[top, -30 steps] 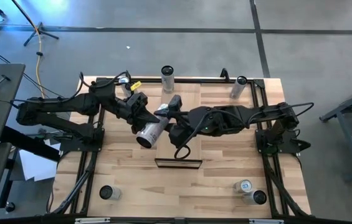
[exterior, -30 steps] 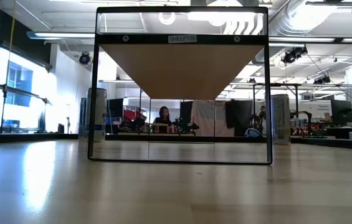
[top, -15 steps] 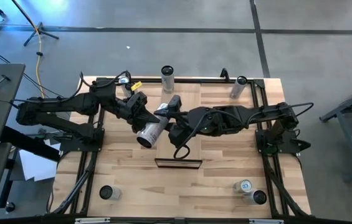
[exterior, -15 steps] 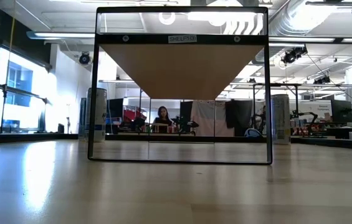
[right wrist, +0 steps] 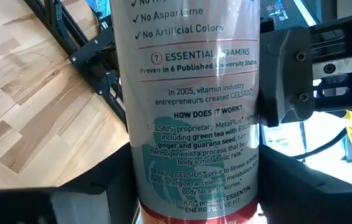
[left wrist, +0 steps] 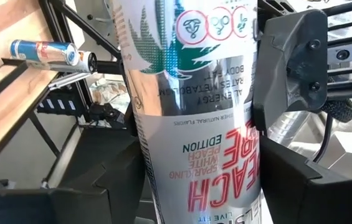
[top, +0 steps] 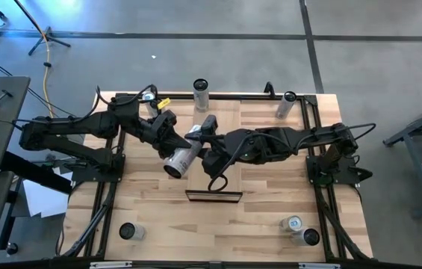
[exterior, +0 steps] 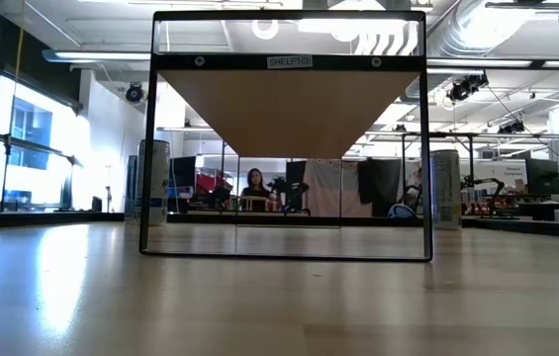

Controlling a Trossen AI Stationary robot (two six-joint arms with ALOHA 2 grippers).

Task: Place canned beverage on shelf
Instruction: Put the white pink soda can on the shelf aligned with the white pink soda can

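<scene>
Barely moved: left hand easing off can; right hand clamps it mid-air for handover, shelf near.

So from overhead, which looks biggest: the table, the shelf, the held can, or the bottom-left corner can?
1. the table
2. the shelf
3. the held can, raised nearer the camera
4. the corner can
</scene>
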